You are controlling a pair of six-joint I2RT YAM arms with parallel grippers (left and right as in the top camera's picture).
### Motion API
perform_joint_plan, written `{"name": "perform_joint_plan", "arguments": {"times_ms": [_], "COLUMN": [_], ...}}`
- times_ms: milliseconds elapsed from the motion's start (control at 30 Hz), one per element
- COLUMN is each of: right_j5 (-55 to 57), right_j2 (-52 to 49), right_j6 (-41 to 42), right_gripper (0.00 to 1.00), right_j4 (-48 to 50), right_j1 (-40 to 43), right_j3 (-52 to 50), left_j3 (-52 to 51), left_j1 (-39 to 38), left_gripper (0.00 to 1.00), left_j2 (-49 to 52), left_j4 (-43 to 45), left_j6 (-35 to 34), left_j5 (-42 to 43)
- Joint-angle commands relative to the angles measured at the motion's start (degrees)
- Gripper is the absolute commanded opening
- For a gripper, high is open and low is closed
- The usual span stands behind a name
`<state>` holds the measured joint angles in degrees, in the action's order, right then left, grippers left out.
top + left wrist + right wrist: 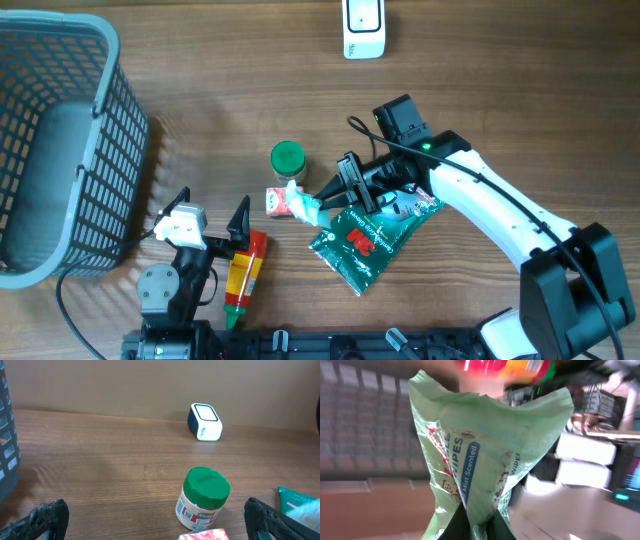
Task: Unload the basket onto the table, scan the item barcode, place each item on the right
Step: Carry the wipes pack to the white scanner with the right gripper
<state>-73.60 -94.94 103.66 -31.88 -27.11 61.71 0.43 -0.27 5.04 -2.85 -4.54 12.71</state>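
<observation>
Progress, as I judge it: pick done, scan not yet. Left of the green-lidded jar [288,157], on the near side, my left claw [210,207] stands spread to its widest and holds nothing. Just right of the jar on the near side, my right claw [324,197] is pinched tight on one end of the wipes pack [306,208]. The pack is clear of the desk [200,80]. The scanner [363,28] sits well beyond the jar, on the far side and to the right, well apart from the pack. What I judge is left: carry the pack over and turn its barcode to the scanner face. No view shows me a barcode.

Materials, from far left of the jar:
- basket [60,150]: grey plastic lattice, rigid, open top.
- bottle [243,275]: lying down near-left of the jar, red and yellow label, green cap.
- jar: short cylinder, smooth green lid, printed label.
- packet [278,200]: small, red and white, just near of the jar.
- wipes pack: pale green soft film, crinkled, bunched at the pinch.
- pouch [365,240]: dark green glossy foil, flat, near-right of the jar.
- scanner: white rounded housing, dark window.
</observation>
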Motion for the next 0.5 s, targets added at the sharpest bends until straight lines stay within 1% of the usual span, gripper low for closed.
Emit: {"name": "perform_joint_plan", "arguments": {"times_ms": [0, 100, 233, 467], "right_j5": [-19.43, -19.30, -19.30, -19.26], "right_j2": [-0.44, -0.22, -0.22, -0.22], "right_j6": [-4.66, -4.50, -4.70, -4.70], "right_gripper": [0.04, 0.04, 0.04, 0.04], "right_j4": [5.20, 7.63, 7.69, 8.35], "right_j1": [0.04, 0.52, 2.25, 2.62], "right_j3": [0.42, 0.44, 0.44, 0.44], "left_j3": [-0.09, -0.09, -0.09, -0.09], "left_j1": [-0.22, -0.22, -0.22, -0.22], "left_gripper": [1.00, 1.00, 1.00, 1.00], "left_j2": [-0.13, -0.13, -0.13, -0.13], "left_j4": [-0.42, -0.42, -0.42, -0.42], "left_j6": [1.14, 1.14, 1.14, 1.14], "left_j5": [-0.59, -0.59, -0.59, -0.59]}}
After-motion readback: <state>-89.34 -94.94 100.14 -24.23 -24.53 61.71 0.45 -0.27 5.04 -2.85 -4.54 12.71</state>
